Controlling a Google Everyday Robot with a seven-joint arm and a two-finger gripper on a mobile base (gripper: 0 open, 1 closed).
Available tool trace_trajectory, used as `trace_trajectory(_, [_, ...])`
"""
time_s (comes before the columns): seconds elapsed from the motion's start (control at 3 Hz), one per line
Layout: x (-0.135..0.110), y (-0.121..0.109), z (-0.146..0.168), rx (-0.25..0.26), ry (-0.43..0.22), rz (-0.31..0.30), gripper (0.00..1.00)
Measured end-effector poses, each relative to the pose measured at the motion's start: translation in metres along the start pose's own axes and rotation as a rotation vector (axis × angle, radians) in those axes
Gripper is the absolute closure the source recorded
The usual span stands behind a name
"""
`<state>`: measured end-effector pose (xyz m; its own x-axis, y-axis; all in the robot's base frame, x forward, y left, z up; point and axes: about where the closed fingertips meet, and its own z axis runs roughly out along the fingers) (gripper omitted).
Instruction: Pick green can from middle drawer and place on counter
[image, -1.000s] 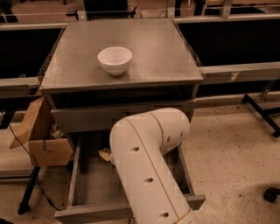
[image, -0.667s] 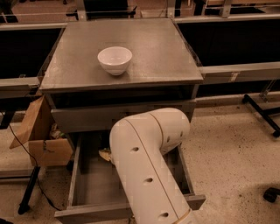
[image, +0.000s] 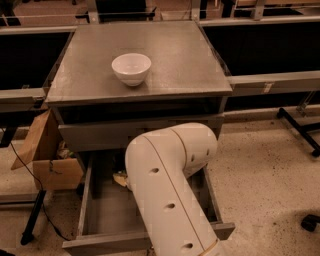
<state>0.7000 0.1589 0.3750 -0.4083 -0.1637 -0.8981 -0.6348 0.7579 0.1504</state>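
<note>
The middle drawer (image: 106, 214) stands pulled open below the cabinet, with its grey floor showing on the left. My white arm (image: 170, 185) reaches down into it and covers most of its middle and right. The gripper is mostly hidden behind the arm's bend, inside the drawer, with only a finger in view at the left. The green can is hidden. The counter (image: 170, 55) is the flat grey cabinet top above.
A white bowl (image: 131, 68) stands on the counter, left of centre. The small yellowish thing (image: 120, 178) at the back of the drawer beside the arm is my gripper's finger. An open cardboard box (image: 47, 155) sits left of the cabinet. Dark rails run behind.
</note>
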Motion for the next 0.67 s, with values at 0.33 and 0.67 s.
trace_trajectory(0.33, [0.000,0.007,-0.011,-0.025,-0.009,-0.044,1.00])
trace_trajectory(0.67, [-0.003,0.012,-0.027,-0.040,-0.022,-0.076,1.00])
